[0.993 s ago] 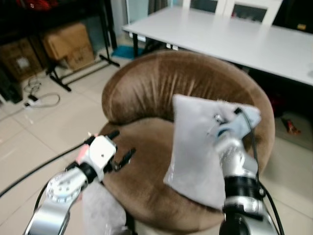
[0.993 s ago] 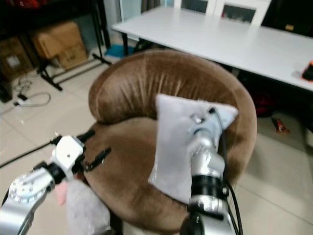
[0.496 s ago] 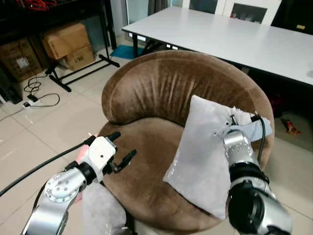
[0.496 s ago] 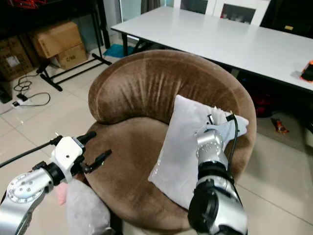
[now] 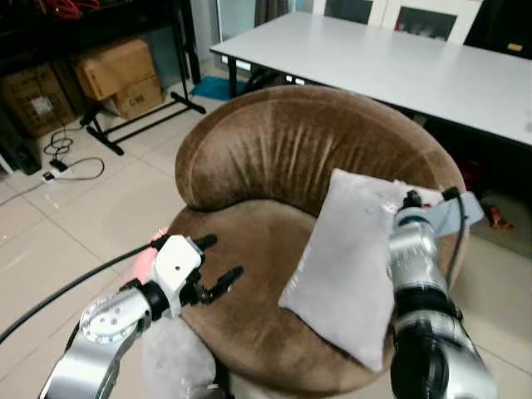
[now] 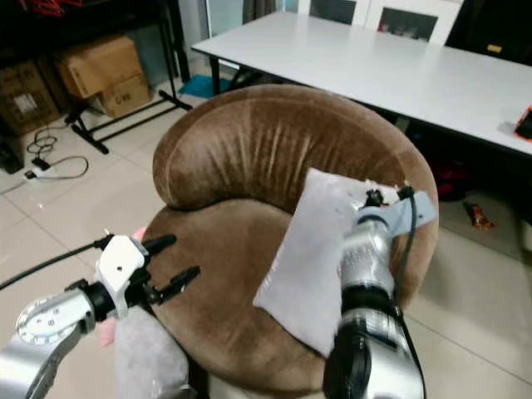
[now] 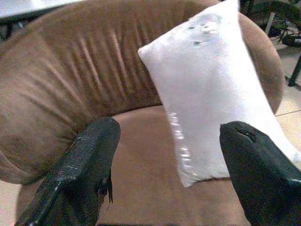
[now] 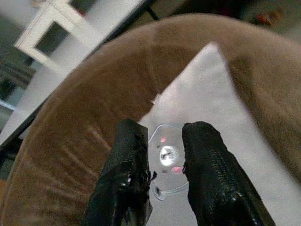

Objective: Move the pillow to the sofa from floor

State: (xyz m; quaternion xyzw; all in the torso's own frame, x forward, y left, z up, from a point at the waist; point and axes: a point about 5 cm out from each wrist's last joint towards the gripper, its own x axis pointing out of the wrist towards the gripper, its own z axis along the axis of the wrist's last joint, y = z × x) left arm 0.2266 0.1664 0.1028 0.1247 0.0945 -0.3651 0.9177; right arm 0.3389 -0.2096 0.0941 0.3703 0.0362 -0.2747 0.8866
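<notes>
We see the pillow [image 5: 353,262] off the floor and on the sofa [image 5: 274,158], a round brown one; it leans tilted against the sofa's back on the sofa's right side, lower corner down on the seat near the front edge. Our right hand [image 8: 164,155] is at the pillow's upper corner, up by the sofa's back rim; in the right wrist view its two fingers [image 8: 127,174] sit close together with a small shiny tag or clip between them, pillow fabric right behind. We judge it pinches that corner, though the contact itself is hard to make out. Our left hand [image 5: 218,268] hovers at the sofa's front left edge, fingers spread wide apart and gripping nothing; left wrist view looks across the seat at the pillow. A white desk [image 5: 399,58] stands behind the sofa, cardboard boxes [image 5: 116,75] and a cable [image 5: 66,166] on the floor off its left side. Progress: the move looks basically done, pillow resting on the sofa. Left, in our judgement: let go with the right hand, back it off, check the pillow doesn't slide off the front edge.
</notes>
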